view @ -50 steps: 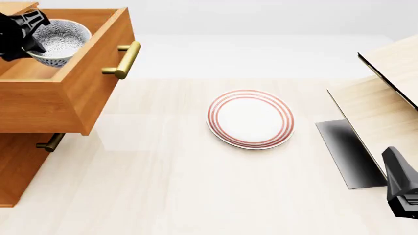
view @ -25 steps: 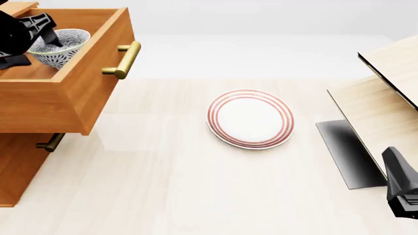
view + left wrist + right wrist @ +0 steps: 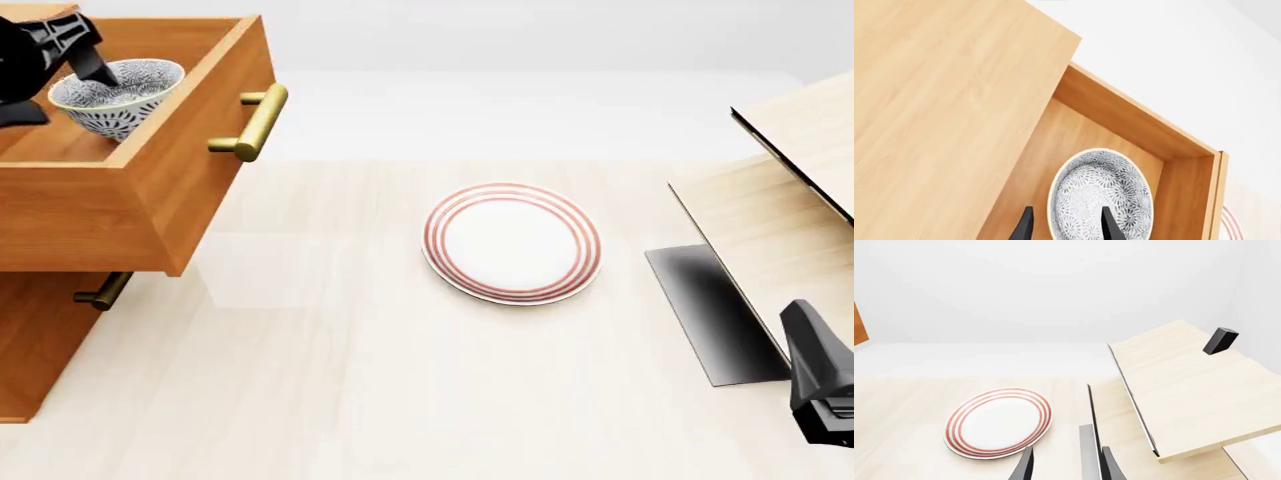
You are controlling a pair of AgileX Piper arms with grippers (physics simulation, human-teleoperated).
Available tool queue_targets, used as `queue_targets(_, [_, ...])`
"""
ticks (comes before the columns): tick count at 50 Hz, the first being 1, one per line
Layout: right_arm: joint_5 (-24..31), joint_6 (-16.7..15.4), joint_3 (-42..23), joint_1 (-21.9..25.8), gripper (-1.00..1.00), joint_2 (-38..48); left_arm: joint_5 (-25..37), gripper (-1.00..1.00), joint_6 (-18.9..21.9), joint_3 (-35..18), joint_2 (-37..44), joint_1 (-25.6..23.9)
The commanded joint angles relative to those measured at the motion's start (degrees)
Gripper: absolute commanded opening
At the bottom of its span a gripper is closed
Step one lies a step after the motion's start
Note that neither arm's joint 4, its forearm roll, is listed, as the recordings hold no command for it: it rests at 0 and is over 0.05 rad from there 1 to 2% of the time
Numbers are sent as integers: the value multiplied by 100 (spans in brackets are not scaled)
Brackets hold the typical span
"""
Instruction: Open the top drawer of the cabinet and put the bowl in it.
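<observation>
Bowl [image 3: 115,95] now sits upright inside the pulled-out top drawer [image 3: 160,170] of the cabinet [image 3: 40,340]; half a second ago I had it tilted. My left gripper [image 3: 1065,227] has lifted a little, jaws parted astride the near rim, holding nothing. My right gripper [image 3: 1065,465] idles unmoved with jaws apart, near the red-ringed plate [image 3: 513,242] and pale wooden box [image 3: 787,200].
</observation>
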State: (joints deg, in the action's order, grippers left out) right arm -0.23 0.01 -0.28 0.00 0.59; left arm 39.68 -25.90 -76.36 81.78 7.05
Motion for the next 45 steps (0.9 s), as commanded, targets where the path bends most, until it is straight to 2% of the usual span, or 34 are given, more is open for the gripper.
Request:
queue_targets(1, [6,3,5,0,100,-9,230,100,83,9,-282,27])
queue_targets(25, [6,0,5,-1,100,-11,886,100,238,100,-1202,22])
queue_targets(45, [6,2,5,0,100,-11,1575,100,344,-68,-1977,-80])
